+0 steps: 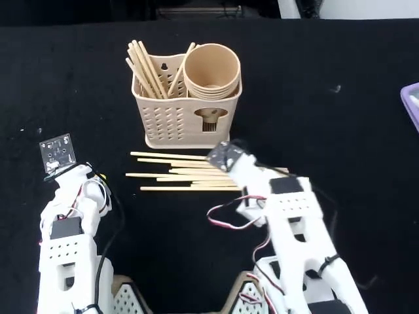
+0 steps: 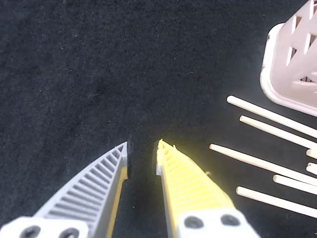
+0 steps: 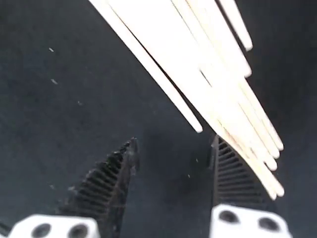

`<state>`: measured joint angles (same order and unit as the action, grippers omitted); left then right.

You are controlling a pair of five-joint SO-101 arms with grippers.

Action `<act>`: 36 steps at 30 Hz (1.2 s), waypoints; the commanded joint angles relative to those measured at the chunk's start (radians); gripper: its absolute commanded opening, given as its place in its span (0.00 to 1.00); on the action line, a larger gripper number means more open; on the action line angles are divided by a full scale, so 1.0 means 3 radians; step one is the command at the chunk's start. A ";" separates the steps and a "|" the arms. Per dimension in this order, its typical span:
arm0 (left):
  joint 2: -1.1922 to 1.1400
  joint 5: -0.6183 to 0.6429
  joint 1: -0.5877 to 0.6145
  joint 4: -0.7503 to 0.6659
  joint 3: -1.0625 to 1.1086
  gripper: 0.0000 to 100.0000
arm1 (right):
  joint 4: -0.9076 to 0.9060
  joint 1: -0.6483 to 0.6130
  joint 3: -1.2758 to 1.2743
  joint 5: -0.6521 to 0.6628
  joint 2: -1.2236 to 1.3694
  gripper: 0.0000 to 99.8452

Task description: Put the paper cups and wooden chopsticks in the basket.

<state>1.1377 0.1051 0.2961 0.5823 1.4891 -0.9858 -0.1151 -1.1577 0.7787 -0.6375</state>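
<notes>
A beige slotted basket (image 1: 171, 121) stands at the back centre. Several wooden chopsticks (image 1: 149, 70) lean in one of its compartments, and stacked paper cups (image 1: 212, 70) fill the other. More loose chopsticks (image 1: 171, 174) lie flat on the black cloth in front of it. The right arm (image 1: 278, 196) hangs over their right ends. My right gripper (image 3: 173, 146) is open just short of the chopstick ends (image 3: 208, 74), and some of them cross in front of one finger. My left gripper (image 2: 142, 148) is narrowly open and holds nothing. It is low over bare cloth, to the left of the chopsticks (image 2: 267, 121).
The left arm (image 1: 69, 209) sits at the front left, well clear of the basket corner (image 2: 292, 64). A purple object (image 1: 411, 101) pokes in at the right edge. Black cloth covers the whole table.
</notes>
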 commanded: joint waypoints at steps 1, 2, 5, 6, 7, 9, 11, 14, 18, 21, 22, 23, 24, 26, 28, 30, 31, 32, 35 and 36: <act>0.0041 0.0015 -0.0018 -0.0061 -0.0033 0.11 | 0.0102 -0.0332 0.0003 -0.0097 -0.0120 0.21; 0.0041 0.0015 -0.0018 -0.0061 -0.0033 0.11 | 0.0133 -0.0399 0.0003 -0.0097 -0.0120 0.21; 0.0041 0.0015 -0.0018 -0.0061 -0.0033 0.11 | 0.0338 -0.0506 -0.0043 -0.0097 -0.0100 0.21; 0.0041 0.0015 -0.0018 -0.0061 -0.0033 0.11 | 0.0419 -0.0511 -0.0064 -0.0097 -0.0100 0.21; 0.0041 0.0015 -0.0018 -0.0061 -0.0033 0.11 | 0.0491 -0.0511 -0.0084 -0.0097 -0.0100 0.21; 0.0041 0.0015 -0.0018 -0.0061 -0.0033 0.11 | 0.0604 -0.0511 -0.0105 -0.0097 -0.0095 0.21; 0.0041 0.0015 -0.0018 -0.0061 -0.0033 0.11 | 0.0629 -0.0506 -0.0105 -0.0097 -0.0095 0.21; 0.0041 0.0015 -0.0018 -0.0061 -0.0033 0.11 | 0.0619 -0.0506 -0.0105 -0.0097 -0.0095 0.21; 0.0041 0.0015 -0.0018 -0.0056 -0.0033 0.11 | 0.0644 -0.0517 -0.0212 -0.0092 -0.0095 0.21; 0.0041 0.0015 -0.0018 -0.0056 -0.0033 0.11 | 0.0834 -0.0501 -0.0309 -0.0102 -0.0095 0.21; 0.0041 0.0015 -0.0018 -0.0056 -0.0033 0.11 | 0.0921 -0.0481 -0.0345 -0.0118 -0.0095 0.21; 0.0041 0.0015 -0.0018 -0.0056 -0.0033 0.11 | 0.0987 -0.0460 -0.0376 -0.0118 -0.0095 0.21; 0.0041 0.0015 -0.0018 -0.0056 -0.0033 0.11 | 0.1028 -0.0455 -0.0407 -0.0118 -0.0095 0.21; 0.0041 0.0015 -0.0018 -0.0056 -0.0033 0.11 | 0.1059 -0.0445 -0.0458 -0.0118 -0.0095 0.21; 0.0041 0.0015 -0.0018 -0.0056 -0.0033 0.11 | 0.1054 -0.0445 -0.0488 -0.0102 -0.0095 0.21; 0.0041 0.0015 -0.0018 -0.0056 -0.0033 0.11 | 0.1038 -0.0445 -0.0499 -0.0097 -0.0095 0.21; 0.0041 0.0015 -0.0018 -0.0056 -0.0033 0.11 | 0.1033 -0.0445 -0.0504 -0.0097 -0.0095 0.21; 0.0041 0.0015 -0.0018 -0.0056 -0.0033 0.11 | 0.1023 -0.0445 -0.0504 -0.0097 -0.0095 0.21; 0.0041 0.0015 -0.0003 -0.0056 -0.0033 0.11 | 0.0936 -0.0445 -0.0499 -0.0113 -0.0110 0.15; 0.0041 0.0015 -0.0003 -0.0056 -0.0033 0.11 | 0.0926 -0.0435 -0.0499 -0.0118 -0.0120 0.13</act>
<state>1.1377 0.1051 0.2961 0.5823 1.4891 -0.6928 -0.2562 -1.3111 0.7526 -0.6375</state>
